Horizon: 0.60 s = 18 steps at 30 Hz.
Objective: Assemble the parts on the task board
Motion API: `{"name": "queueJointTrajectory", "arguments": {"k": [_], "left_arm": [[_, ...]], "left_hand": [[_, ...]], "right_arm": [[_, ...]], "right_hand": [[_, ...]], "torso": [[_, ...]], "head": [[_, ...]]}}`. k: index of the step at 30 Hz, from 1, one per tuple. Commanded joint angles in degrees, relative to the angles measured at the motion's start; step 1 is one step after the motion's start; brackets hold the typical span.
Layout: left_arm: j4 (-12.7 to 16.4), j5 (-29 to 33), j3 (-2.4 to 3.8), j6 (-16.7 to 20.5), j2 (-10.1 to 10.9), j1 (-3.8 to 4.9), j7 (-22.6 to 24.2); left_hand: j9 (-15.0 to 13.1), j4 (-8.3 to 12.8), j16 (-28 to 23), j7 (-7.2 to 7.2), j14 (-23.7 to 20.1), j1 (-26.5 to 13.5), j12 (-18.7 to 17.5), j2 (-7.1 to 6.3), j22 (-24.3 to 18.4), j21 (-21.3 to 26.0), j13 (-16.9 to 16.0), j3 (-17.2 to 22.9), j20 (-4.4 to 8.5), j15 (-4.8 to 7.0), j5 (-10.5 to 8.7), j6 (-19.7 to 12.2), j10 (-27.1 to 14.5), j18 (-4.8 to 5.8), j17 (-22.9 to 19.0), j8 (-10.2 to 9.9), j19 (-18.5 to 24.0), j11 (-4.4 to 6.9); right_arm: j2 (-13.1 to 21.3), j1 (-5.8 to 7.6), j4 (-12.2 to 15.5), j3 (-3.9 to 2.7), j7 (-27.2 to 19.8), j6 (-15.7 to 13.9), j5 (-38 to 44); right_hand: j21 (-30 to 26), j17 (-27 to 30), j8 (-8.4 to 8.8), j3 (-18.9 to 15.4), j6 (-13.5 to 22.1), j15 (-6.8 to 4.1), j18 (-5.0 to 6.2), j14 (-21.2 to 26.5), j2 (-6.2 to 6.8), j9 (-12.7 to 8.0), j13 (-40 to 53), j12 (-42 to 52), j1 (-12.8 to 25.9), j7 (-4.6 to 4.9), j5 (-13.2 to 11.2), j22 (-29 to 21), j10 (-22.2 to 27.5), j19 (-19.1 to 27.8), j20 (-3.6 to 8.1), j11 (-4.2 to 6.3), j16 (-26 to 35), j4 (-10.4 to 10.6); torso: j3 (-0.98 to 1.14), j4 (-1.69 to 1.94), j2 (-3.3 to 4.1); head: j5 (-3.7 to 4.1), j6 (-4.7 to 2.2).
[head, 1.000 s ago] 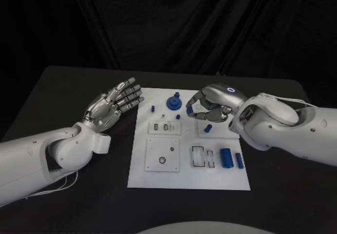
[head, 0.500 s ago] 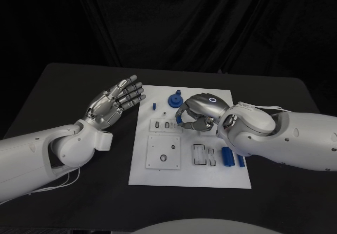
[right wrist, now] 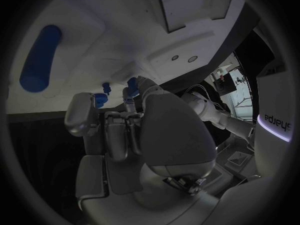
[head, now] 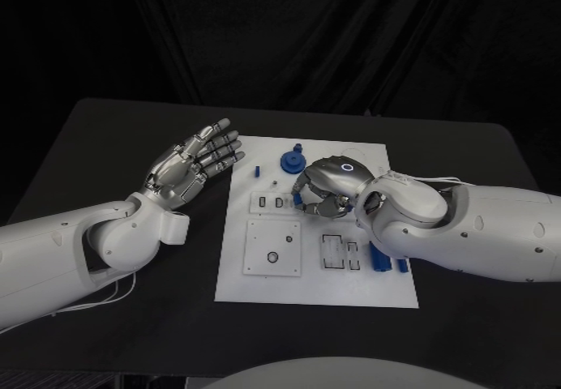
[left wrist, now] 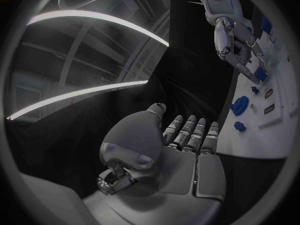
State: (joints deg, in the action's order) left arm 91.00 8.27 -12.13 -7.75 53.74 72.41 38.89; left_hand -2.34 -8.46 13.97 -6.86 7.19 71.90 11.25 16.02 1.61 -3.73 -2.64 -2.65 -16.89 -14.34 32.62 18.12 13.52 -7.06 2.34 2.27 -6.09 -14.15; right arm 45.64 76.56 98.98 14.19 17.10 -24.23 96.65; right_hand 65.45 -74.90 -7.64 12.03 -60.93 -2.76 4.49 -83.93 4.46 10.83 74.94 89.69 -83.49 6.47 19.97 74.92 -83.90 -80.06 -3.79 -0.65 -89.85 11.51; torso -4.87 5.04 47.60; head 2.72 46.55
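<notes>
**Right hand curled over board's upper middle, left hand spread off the left edge**

The task board lies lengthwise in the middle of the black table, with bare table on all sides and wide margins at left and right. The left hand hovers palm sideways just off the board's upper left edge, fingers spread and holding nothing; the left wrist view shows the same flat, empty palm. The right hand sits over the board's upper middle, fingers curled down around a small blue part. Whether it actually grips that part cannot be told; the right wrist view shows blue pieces at the fingertips, contact unclear.

Near the board's far edge a blue gear-like part rests close beyond the right hand, with a small blue peg to its left. 2 blue cylinders lie near the board's right edge, partly hidden under the right arm. The square plate with a round hole sits uncovered on the board's left half. The board's near end is bare white.
</notes>
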Motion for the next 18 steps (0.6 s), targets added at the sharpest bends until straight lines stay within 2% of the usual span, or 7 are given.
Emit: {"name": "queueJointTrajectory", "arguments": {"k": [1, 9, 18], "left_arm": [[0.0, -0.1, 0.03, -0.9, -0.1, -0.10, 1.0], [0.0, -0.1, 0.03, -0.9, -0.1, -0.10, 1.0], [-0.1, -0.1, 0.03, -1.0, -0.2, -0.12, 1.0]], "left_hand": [[0.0, 0.0, 0.2, -0.16, 0.0, -0.6, 0.2, 0.13, 0.1, -0.3, -0.1, 0.3, 0.02, -0.25, 0.35, -0.1, -0.2, 1.13, 0.1, 0.1, -0.3, -0.36], [0.0, 0.0, 0.2, -0.16, 0.0, -0.6, 0.2, 0.13, 0.1, -0.3, -0.1, 0.3, 0.02, -0.25, 0.35, -0.1, -0.2, 1.13, 0.1, 0.1, -0.3, -0.36], [0.0, 0.0, 0.2, -0.16, 0.0, -0.6, 0.2, 0.13, 0.1, -0.3, -0.1, 0.3, 0.02, -0.25, 0.35, -0.1, -0.2, 1.13, 0.1, 0.1, -0.3, -0.36]], "right_arm": [[-0.3, -0.42, -0.4, -0.04, 2.9, 0.8, 1.6], [-0.8, -0.74, -0.9, -0.04, 3.1, 0.7, 1.7], [-1.2, -0.83, -1.4, -0.04, 3.0, 0.9, 1.7]], "right_hand": [[-0.3, -15.1, 0.44, 0.0, -1.2, 0.43, 0.56, -6.1, 0.38, 3.3, 14.4, -0.3, 0.6, -1.04, -0.5, 8.4, -5.3, 0.3, -0.11, -0.56, -0.1, -0.3], [-0.6, -15.1, 1.02, 0.1, -0.5, 0.54, 0.59, -6.1, 0.44, 3.3, 14.3, -0.4, 1.0, -0.87, -1.1, 8.3, -5.2, 0.4, -0.20, -0.68, -0.1, -0.4], [-0.9, -15.1, 1.69, 0.2, 0.3, 0.64, 0.64, -6.1, 0.55, 3.3, 14.2, -0.5, 1.4, -0.66, -2.2, 8.3, -5.1, 0.5, -0.30, -0.79, -0.1, -0.6]], "torso": [[0.03, -0.04, 0.00], [0.02, -0.02, -0.12], [-0.09, 0.07, -0.15]], "head": [[-0.02, 0.06], [0.00, 0.25], [0.09, 0.37]]}}
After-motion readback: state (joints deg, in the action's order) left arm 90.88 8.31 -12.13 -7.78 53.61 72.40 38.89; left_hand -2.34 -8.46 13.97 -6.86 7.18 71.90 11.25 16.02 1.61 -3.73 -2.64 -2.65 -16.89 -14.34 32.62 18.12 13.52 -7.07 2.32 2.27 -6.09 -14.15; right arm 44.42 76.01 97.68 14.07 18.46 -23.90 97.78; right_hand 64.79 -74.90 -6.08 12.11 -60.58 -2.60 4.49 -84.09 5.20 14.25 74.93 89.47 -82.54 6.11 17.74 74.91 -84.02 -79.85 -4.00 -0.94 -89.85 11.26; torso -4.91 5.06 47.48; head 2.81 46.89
